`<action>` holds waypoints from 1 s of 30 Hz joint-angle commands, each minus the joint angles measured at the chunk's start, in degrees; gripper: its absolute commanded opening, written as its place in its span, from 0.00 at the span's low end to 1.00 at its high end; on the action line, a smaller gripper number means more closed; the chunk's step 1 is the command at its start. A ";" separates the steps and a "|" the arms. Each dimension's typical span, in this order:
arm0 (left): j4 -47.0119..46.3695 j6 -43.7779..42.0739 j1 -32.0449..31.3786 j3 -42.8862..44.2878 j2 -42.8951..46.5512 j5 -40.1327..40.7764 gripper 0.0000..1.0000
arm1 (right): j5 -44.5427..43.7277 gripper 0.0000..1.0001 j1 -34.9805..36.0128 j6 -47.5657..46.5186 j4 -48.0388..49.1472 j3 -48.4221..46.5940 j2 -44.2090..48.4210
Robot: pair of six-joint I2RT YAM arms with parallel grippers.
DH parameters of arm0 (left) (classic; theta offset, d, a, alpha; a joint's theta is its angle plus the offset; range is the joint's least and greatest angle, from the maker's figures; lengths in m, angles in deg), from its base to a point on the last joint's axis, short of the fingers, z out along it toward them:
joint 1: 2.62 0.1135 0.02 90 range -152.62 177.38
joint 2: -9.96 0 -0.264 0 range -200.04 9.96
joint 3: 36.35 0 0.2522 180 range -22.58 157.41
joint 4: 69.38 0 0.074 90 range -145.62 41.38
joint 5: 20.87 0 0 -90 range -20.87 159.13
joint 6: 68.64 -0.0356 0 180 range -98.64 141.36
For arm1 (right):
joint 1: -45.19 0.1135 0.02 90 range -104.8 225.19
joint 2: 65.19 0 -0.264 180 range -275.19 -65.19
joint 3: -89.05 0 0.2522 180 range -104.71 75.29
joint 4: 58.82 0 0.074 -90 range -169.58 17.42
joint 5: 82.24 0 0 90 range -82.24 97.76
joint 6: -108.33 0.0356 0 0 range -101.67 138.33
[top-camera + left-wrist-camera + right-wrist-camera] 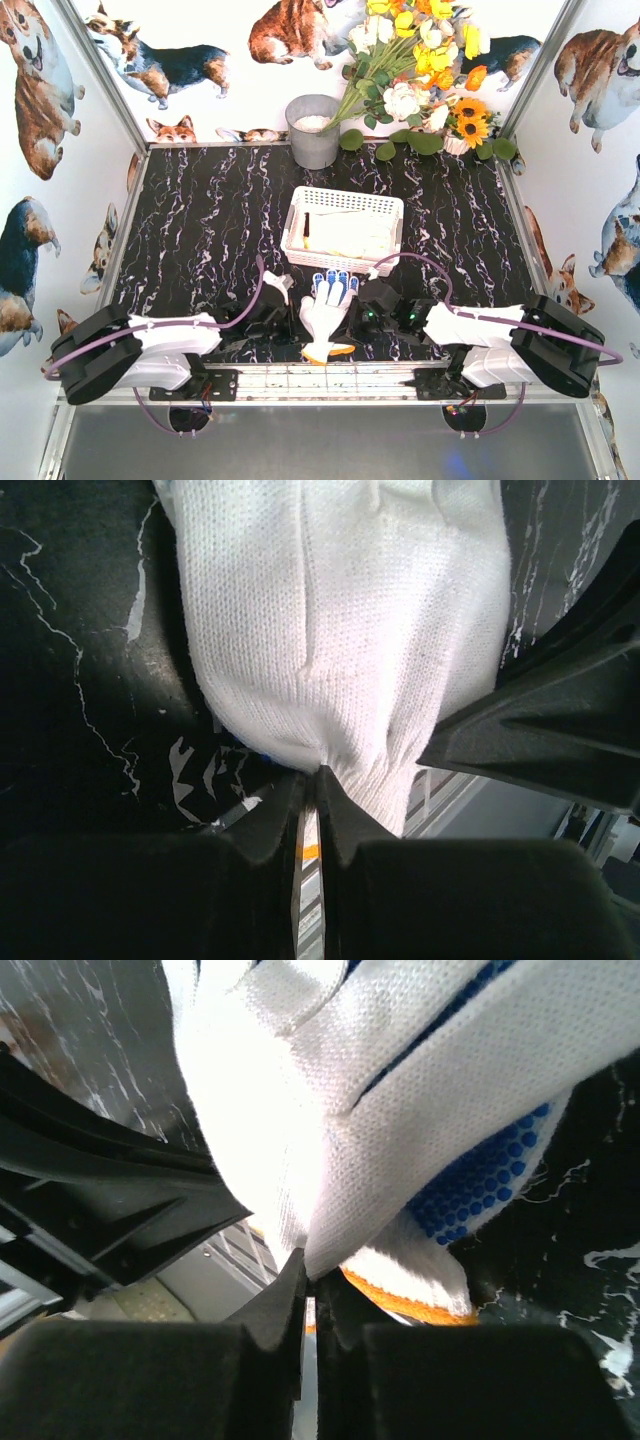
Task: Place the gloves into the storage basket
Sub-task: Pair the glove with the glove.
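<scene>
A cream-white glove (pixel 327 312) with blue-dotted fingers lies between my two grippers near the table's front edge, fingers toward the basket and orange cuff toward the arm bases. My left gripper (pixel 301 318) is shut on its left edge. In the left wrist view the jaws (pixel 316 772) pinch the white knit (pixel 350 630). My right gripper (pixel 351 318) is shut on its right edge. In the right wrist view the jaws (pixel 310 1272) pinch the fabric (pixel 400 1110) just above the orange cuff. The white lattice storage basket (pixel 345 197) stands just beyond, with more gloves (pixel 352 233) inside.
A grey round metal bucket (pixel 313 130) stands at the back behind the basket. A bunch of artificial flowers (pixel 420 70) leans at the back right. Printed walls close off both sides. A metal rail (pixel 330 378) runs along the near edge.
</scene>
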 commanded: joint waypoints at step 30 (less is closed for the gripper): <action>8.11 0.30 -0.50 16.31 8.24 20.06 0.00 | 2.02 0.00 -14.96 -29.73 -24.16 -26.71 0.20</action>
